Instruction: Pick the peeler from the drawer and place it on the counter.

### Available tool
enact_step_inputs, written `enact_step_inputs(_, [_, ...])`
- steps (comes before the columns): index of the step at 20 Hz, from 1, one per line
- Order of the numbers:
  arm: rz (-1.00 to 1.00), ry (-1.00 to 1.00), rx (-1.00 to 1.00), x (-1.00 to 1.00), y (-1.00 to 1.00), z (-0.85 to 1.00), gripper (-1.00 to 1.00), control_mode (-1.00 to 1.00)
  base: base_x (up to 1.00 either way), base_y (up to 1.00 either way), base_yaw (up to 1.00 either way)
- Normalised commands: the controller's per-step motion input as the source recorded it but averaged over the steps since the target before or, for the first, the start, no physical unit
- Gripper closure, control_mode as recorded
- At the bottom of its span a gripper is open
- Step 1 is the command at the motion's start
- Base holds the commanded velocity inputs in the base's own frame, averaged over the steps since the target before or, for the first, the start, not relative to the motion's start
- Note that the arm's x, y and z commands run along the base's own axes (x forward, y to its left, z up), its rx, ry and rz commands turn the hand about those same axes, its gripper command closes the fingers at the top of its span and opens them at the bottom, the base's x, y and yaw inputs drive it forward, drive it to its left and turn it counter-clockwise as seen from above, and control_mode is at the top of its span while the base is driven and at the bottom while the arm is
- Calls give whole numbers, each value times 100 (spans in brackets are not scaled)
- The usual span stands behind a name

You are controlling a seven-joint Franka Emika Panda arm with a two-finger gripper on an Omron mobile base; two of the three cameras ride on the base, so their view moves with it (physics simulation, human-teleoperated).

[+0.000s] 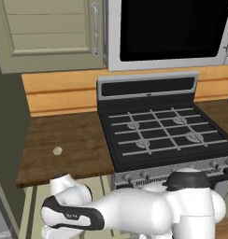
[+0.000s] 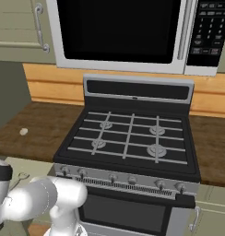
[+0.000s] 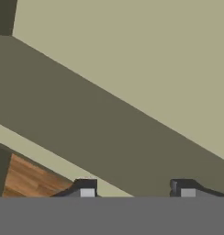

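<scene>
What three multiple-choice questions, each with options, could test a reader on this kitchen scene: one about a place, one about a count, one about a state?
1. Where does the small beige disc lie?
A. on the counter left of the stove
B. on a stove grate
C. inside the microwave

2. How many burners does the stove have?
A. two
B. four
C. six

3. How is the microwave door?
A. wide open
B. removed
C. closed

Answers: 1 A, the disc rests on the brown wood; 2 B, four round burners sit under the grates; 3 C, its dark door sits flush in the frame.
</scene>
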Motion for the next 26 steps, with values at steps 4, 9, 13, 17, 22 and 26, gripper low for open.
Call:
enact_step_inputs(4, [8,-11,0,-100,0,0,-100,-100,0,0,0])
enact_step_inputs(9, [3,-5,0,-49,0,45,-100,-100,0,0,0])
enact_step_inputs(13, [-1,-13,0,31,0,60,-100,-100,0,0,0])
enact_step_inputs(17, [-5,-22,0,50,-3,49,-100,-100,0,0,0])
enact_step_inputs(22, [-17,-25,0,62,0,24,-100,-100,0,0,0])
enact_step_inputs(26, [-10,-14,0,56,-2,7,-100,-100,0,0,0])
